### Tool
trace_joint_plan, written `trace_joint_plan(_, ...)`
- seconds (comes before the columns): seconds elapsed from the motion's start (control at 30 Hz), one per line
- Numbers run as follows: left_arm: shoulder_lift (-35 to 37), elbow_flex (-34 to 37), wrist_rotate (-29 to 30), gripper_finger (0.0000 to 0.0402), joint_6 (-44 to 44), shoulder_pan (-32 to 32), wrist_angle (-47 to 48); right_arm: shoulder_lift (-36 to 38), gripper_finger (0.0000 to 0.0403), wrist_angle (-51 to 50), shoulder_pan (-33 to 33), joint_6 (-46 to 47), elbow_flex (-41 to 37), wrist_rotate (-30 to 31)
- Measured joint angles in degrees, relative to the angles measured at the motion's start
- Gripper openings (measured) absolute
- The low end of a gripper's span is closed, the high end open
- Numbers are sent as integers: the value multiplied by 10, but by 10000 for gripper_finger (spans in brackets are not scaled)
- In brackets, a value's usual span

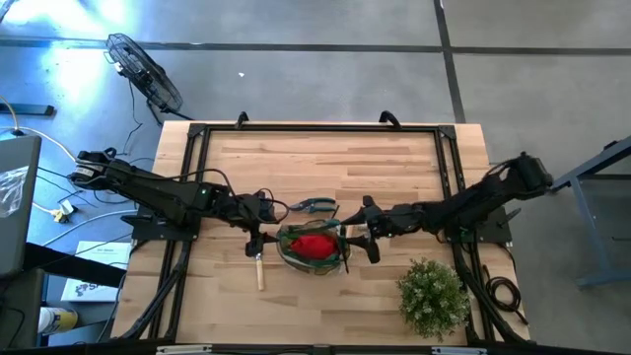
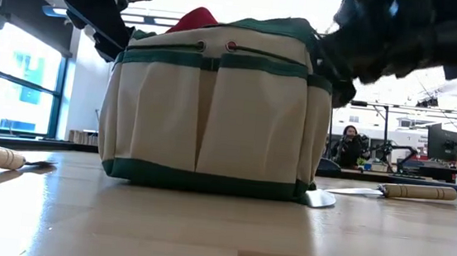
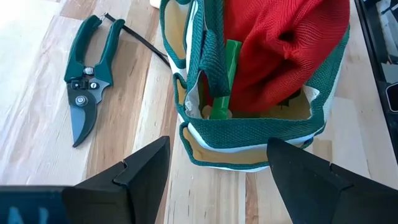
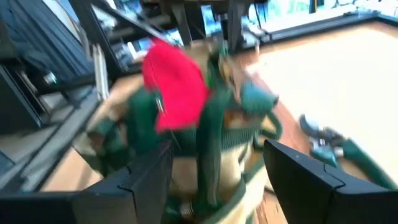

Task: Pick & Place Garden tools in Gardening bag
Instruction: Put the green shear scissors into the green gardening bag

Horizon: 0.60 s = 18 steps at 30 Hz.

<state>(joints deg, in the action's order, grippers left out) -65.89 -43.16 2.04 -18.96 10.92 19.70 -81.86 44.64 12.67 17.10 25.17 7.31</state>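
Both jaws part open, empty, flanking the gardening bag [image 1: 314, 248].
High view: left gripper [image 1: 258, 235] and right gripper [image 1: 367, 237] just beside bag; red glove [image 1: 313, 245] inside; pruning shears [image 1: 317, 206] near bag's far side; trowel [image 1: 259, 270] near its left. Low view: second trowel [image 2: 389, 191] beyond bag. Left wrist view: shears beside bag. Right wrist view: blurred.

The bag [image 1: 314, 248] stands upright at the surface's front middle, round, green-trimmed with pale pockets, its mouth open. A red glove [image 1: 313, 245] sticks out of it. Green-handled shears [image 1: 317, 207] lie flat just behind the bag, blades closed. 1 wooden-handled trowel [image 1: 259, 270] lies to the bag's left, another [image 2: 389, 191] beside its other side.
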Motion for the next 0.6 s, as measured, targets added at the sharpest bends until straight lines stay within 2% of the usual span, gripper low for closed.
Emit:
trace_joint_plan(0.33,0,0,0,260,0,0,12,134,240,-166,1,9,0,33)
trace_joint_plan(0.6,23,0,0,260,6,0,47,150,240,-189,1,28,0,32)
